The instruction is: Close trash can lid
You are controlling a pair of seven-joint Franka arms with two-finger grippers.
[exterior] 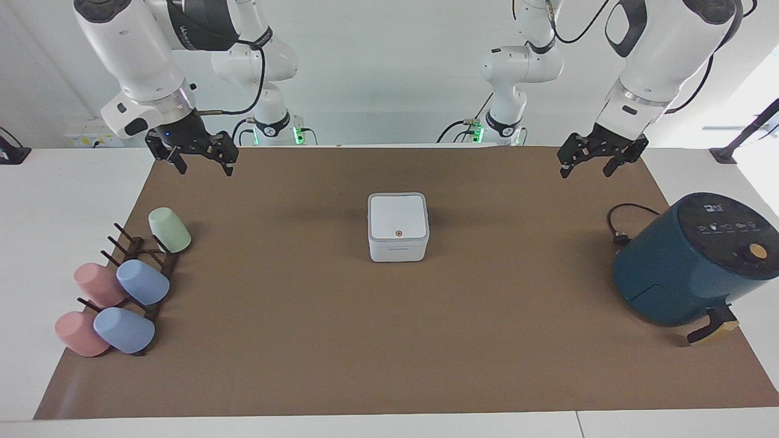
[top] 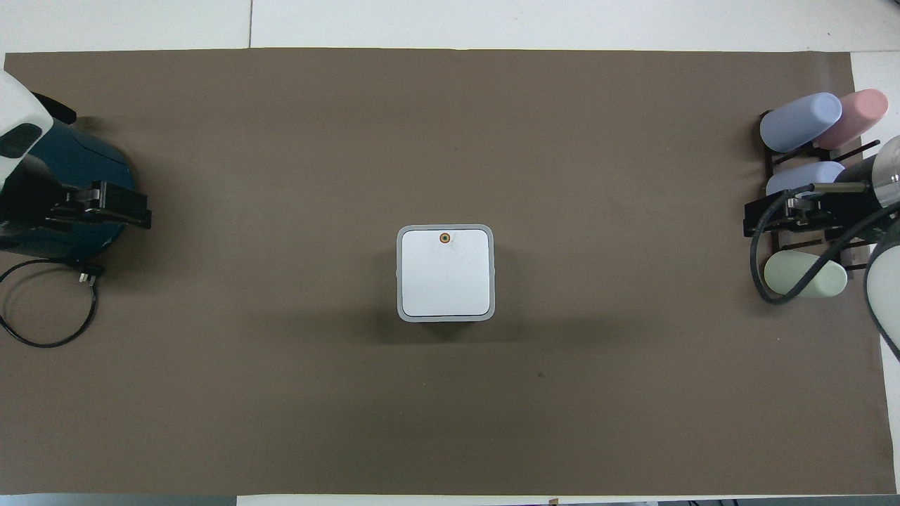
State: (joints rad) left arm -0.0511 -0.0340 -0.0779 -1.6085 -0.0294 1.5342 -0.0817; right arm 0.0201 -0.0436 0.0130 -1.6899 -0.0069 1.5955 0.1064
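The small white trash can [exterior: 398,248] stands mid-mat. Its square white lid [exterior: 397,217] lies flat on top, with the orange-ringed dot up; it also shows in the overhead view [top: 444,274]. My left gripper [exterior: 585,166] is open and empty. It hangs in the air over the mat's edge at the left arm's end, well apart from the can. In the overhead view the left gripper [top: 105,209] covers part of the air fryer. My right gripper [exterior: 205,165] is open and empty. It waits in the air over the right arm's end, above the cup rack [top: 780,218].
A large dark teal air fryer [exterior: 694,261] stands at the left arm's end, with its black cable [exterior: 621,226] coiled beside it. A dark rack [exterior: 149,277] with several pastel cups stands at the right arm's end. A brown mat [exterior: 389,340] covers the table.
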